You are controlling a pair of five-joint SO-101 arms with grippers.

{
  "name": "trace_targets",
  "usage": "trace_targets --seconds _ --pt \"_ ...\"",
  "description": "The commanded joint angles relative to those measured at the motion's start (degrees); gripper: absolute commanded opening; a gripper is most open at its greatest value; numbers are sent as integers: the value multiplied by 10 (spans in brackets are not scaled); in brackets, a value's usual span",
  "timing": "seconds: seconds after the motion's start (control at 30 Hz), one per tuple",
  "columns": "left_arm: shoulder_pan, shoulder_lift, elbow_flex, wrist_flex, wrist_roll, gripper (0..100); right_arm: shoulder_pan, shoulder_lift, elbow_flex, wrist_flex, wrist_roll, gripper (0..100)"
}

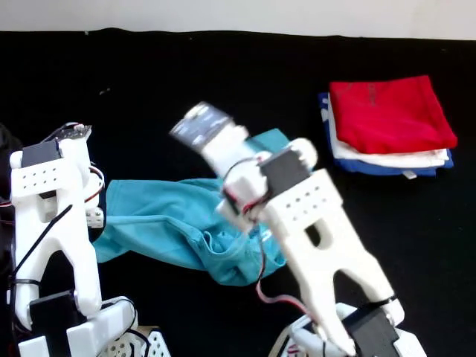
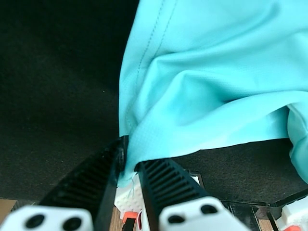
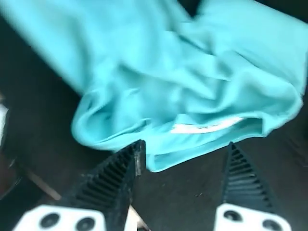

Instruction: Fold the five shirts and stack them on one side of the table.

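A crumpled teal shirt [image 1: 171, 223] lies across the middle of the black table [image 1: 223, 74]. At the shirt's left edge, my left gripper [image 2: 129, 166] is shut on a fold of the teal shirt [image 2: 202, 91]; in the high view this arm [image 1: 52, 216] stands at the left. My right gripper [image 3: 185, 154] hangs open just above the bunched teal shirt [image 3: 183, 86], nothing between its fingers; its arm [image 1: 290, 208] covers the shirt's right part. A stack of folded shirts [image 1: 387, 126], red on top of white and blue, sits at the back right.
The black cloth covers the table to the far wall [image 1: 238, 15]. Bare black surface lies behind the teal shirt and left of the stack. Both arm bases [image 1: 89, 335] stand at the front edge.
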Motion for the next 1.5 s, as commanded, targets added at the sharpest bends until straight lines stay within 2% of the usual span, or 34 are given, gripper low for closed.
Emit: trace_targets --seconds 0.0,0.13,0.33,0.47,0.53,0.7,0.73,0.77,0.93,1.03,1.17,1.27,1.37,1.47 --pt "-3 -15 -20 -6 -4 9 69 62 24 -92 -44 270" --pt "-3 -15 -18 -6 -4 9 77 186 13 -152 -95 400" --pt "-3 -15 -18 -6 -4 9 32 341 -55 -153 -97 406" --pt "-3 -15 -18 -6 -4 9 33 423 -98 -158 -98 403" --pt "-3 -15 -18 -6 -4 9 47 462 -129 -155 -98 358" --pt "-3 -15 -18 -6 -5 9 97 539 -230 -157 -98 12" --pt "-3 -15 -18 -7 -5 9 107 549 -255 -155 -99 3" --pt "-3 -15 -17 -14 -5 9 116 557 -283 -153 -99 27" --pt "-4 -15 -22 -52 -3 9 153 562 -446 -155 -96 7" --pt "-4 -18 -22 -90 -3 9 169 567 -557 -174 -52 7" --pt "-7 -20 -22 -123 -3 9 181 567 -577 -228 -26 15" --pt "-7 -20 -22 -128 -3 9 184 565 -576 -221 -28 99" --pt "-7 -18 -22 -128 -3 9 185 559 -582 -160 -28 213" --pt "-7 -16 -22 -128 -4 9 184 561 -616 -100 -28 228"
